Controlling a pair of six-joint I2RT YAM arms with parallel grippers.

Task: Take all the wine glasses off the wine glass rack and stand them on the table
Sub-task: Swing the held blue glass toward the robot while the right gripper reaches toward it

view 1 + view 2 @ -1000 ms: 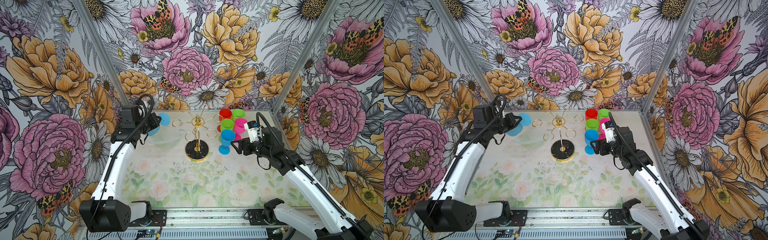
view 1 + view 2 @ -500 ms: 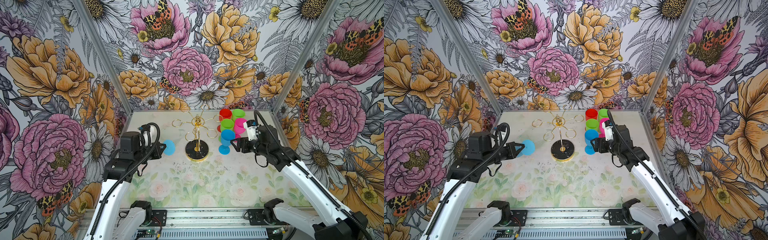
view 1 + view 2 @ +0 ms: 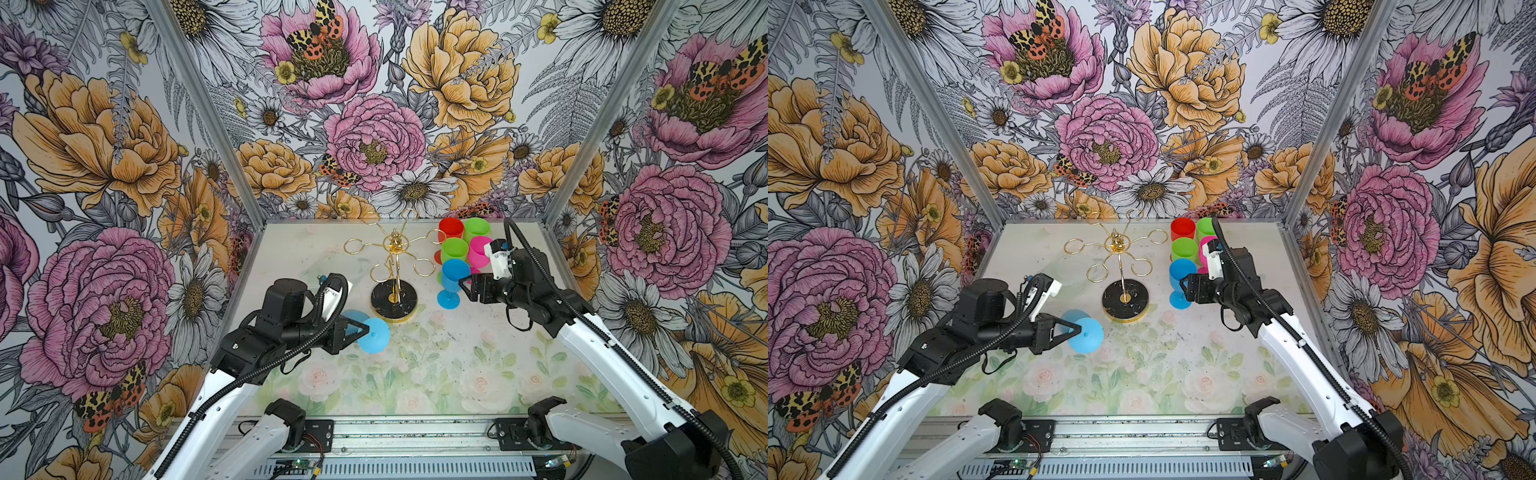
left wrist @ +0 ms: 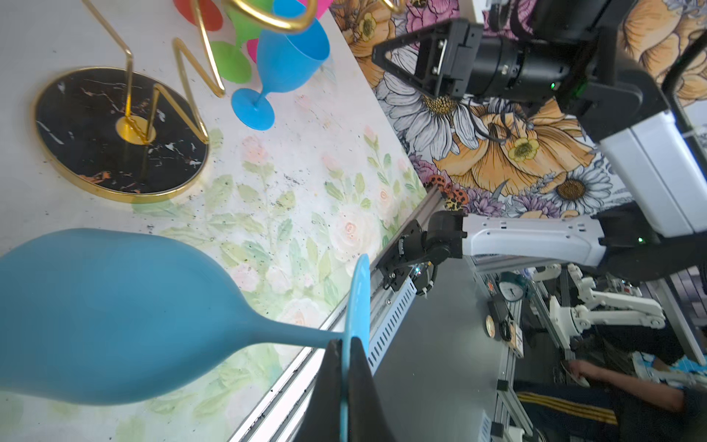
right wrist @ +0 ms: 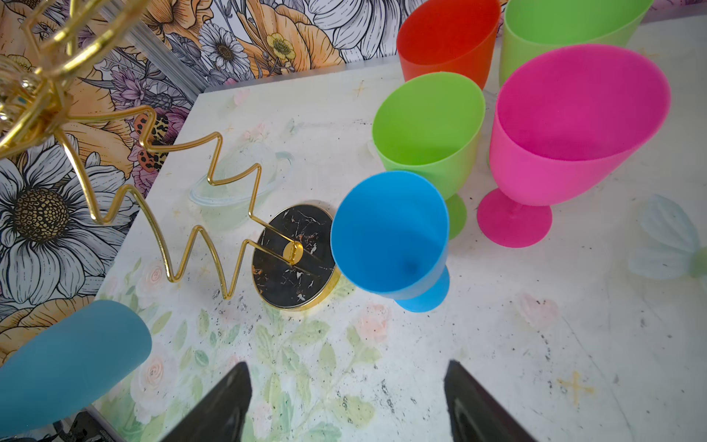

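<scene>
I hold wine glass (image 4: 114, 317) sideways by foot rim only in L hand (image 4: 345, 348), R hand (image 5: 346, 369) open; thin pinch, any jerk may drop it.

Left arm (image 3: 216, 399), right arm (image 3: 602, 345): glossy white tubular links, matte black joint housings, black ribbed cable conduit (image 3: 523, 245) along each; right gripper (image 5: 346, 363): black wedge-shaped fingers (image 5: 218, 413), silver screws, green indicator light.

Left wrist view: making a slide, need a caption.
Left gripper pinches the foot of a blue wine glass, held sideways, off the gold wine glass rack.
</scene>
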